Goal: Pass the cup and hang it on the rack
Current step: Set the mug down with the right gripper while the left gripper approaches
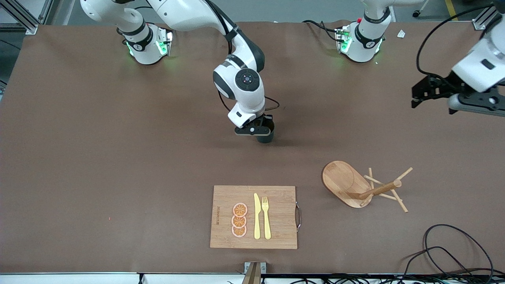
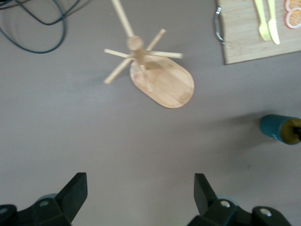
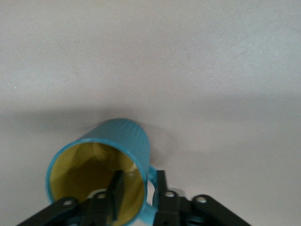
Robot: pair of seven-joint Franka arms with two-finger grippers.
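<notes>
The cup is a dark teal ribbed mug with a yellowish inside, at the middle of the table. My right gripper is partly open at its rim. In the right wrist view one finger is inside the cup and the other is outside by the handle, with the gripper open around the wall. The rack stands upright toward the left arm's end, nearer the front camera than the cup. My left gripper is open and empty, held high over that end of the table. The left wrist view shows the gripper, rack and cup.
A rectangular bamboo cutting board with a yellow knife, a yellow fork and orange slices lies near the front edge. Black cables lie at the front corner on the left arm's end.
</notes>
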